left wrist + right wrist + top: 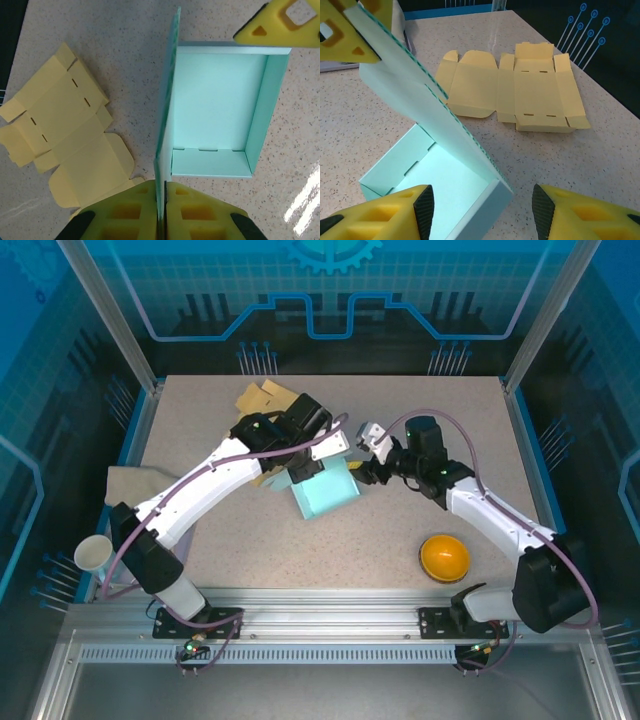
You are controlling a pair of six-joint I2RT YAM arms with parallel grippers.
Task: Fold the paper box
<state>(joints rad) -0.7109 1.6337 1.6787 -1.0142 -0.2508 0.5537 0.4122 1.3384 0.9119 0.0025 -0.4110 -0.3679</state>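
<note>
1. Paper box (325,492): teal, its tray already formed and held open side up above the table (450,420), between the two grippers.
2. Lid panel (420,105): rises steeply from one long wall of the box and is not yet lowered over the tray.
3. Left gripper (161,196): clenched on the free edge of the lid panel, above the box.
4. Right gripper (482,205): jaws parted and holding nothing, poised over one corner of the box.
5. Step in hand (judged): closing the lid.
   - Swing the panel about its hinge crease rather than dragging it, or the light box will sway.
   - Brace a tray wall with the right gripper.
   - Keep the pinch gentle and bring the free edge square to the opposite wall.
6. Yellow blank (520,92): flat and unfolded, lying beside the box and apart from it.
</note>
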